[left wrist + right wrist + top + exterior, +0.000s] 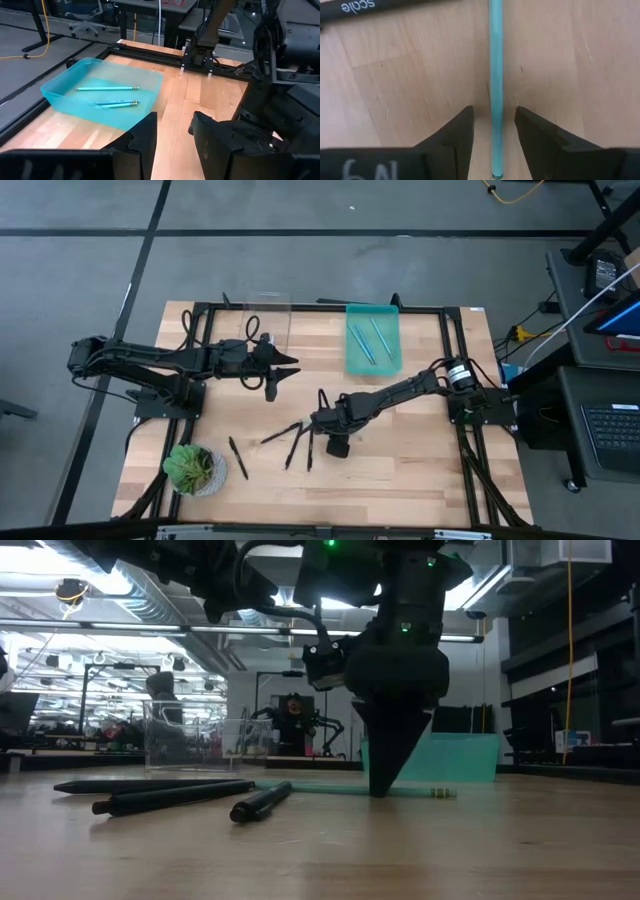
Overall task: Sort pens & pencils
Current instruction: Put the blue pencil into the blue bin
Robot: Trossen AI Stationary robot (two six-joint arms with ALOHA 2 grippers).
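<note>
Right now the right gripper (pixel 493 131) is down at the tabletop near the middle of the table (pixel 420 470), fingers apart and straddling a light blue pencil (pixel 495 75) that lies flat on the wood. The pencil's long axis runs straight ahead between the two fingers, so a squeeze across its width should catch it. Black pens (pixel 170 796) lie scattered just beside it on the left arm's side. Three more blue pencils (pixel 107 88) already rest in the teal tray (pixel 65 95) at the far edge. The left gripper (pixel 172 145) hovers with fingers apart near the clear box (pixel 268 315), farther from the straddled pencil.
</note>
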